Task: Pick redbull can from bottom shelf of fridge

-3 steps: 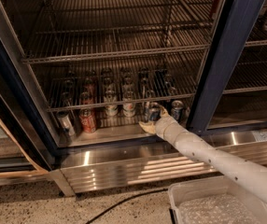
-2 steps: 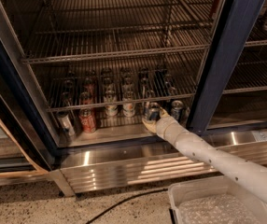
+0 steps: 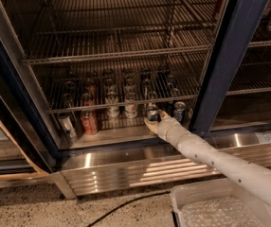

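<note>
The claw has closed since a second ago: the arm [image 3: 211, 157] stays stretched over the fridge [image 3: 225, 56] base, its claw [image 3: 153, 120] at the redbull can [image 3: 152, 111] on the bottom shelf [image 3: 112, 135] front. The can is clamped. The can stands upright, long axis vertical, silver top upward.
</note>
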`<state>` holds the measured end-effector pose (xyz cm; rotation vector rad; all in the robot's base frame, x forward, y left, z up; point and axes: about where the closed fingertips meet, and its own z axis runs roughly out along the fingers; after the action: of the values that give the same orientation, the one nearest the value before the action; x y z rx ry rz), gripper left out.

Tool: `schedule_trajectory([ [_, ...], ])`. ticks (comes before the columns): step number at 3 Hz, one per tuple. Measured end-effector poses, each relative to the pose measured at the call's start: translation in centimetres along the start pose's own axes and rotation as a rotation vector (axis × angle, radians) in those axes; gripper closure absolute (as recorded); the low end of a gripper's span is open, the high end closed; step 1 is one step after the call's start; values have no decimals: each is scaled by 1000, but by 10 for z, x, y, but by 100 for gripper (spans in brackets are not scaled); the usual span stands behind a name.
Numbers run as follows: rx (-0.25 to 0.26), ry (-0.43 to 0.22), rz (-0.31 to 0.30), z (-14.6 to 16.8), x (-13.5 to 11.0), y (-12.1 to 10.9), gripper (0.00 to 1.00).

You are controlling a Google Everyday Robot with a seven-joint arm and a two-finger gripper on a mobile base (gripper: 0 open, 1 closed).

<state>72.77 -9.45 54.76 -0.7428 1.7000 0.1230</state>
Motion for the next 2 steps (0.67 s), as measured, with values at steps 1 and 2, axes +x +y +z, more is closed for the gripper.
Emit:
schedule_trajectory([
  [1, 0, 0, 0, 0, 0, 0, 100],
  [2, 0, 0, 0, 0, 0, 0, 100],
])
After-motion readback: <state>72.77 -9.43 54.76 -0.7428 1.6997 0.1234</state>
